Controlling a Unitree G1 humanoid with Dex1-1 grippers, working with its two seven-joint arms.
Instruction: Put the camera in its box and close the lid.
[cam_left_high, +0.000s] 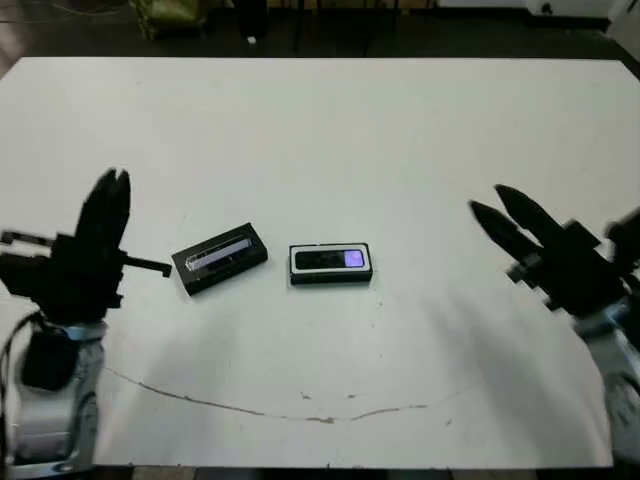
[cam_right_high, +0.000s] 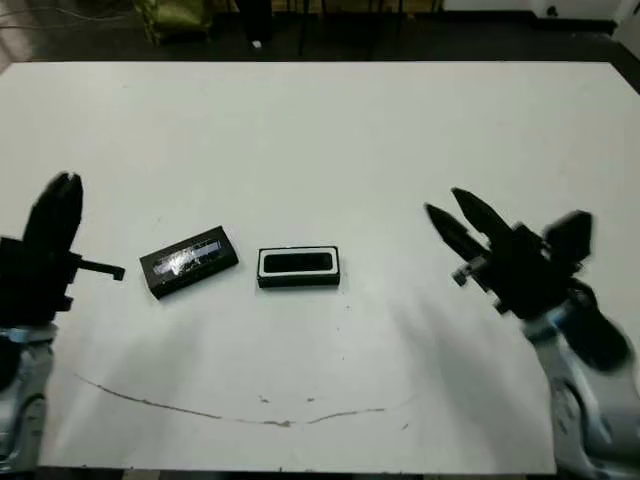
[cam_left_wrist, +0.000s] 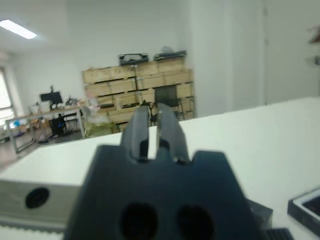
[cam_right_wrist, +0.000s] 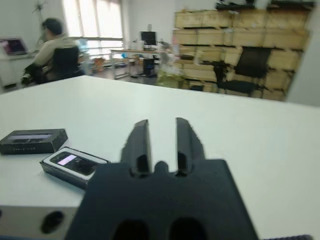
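Observation:
The box (cam_left_high: 331, 275), black-walled with a white lining, sits at the table's middle. The camera (cam_left_high: 330, 260) lies inside it, its glossy black face facing up. The right wrist view shows the same box (cam_right_wrist: 47, 167) holding the camera (cam_right_wrist: 75, 163). Just left of the box, apart from it and angled, the lid (cam_left_high: 219, 258) lies flat with its silvery strip up. My left gripper (cam_left_high: 113, 180) is raised left of the lid, fingers together and holding nothing. My right gripper (cam_left_high: 485, 198) hovers well right of the box, fingers apart and empty.
A thin dark line (cam_left_high: 300, 412) runs across the table (cam_left_high: 330, 130) near its front edge. Beyond the table, a person (cam_right_wrist: 50, 45) sits at a desk, and wooden crates (cam_right_wrist: 235, 20) are stacked along the wall.

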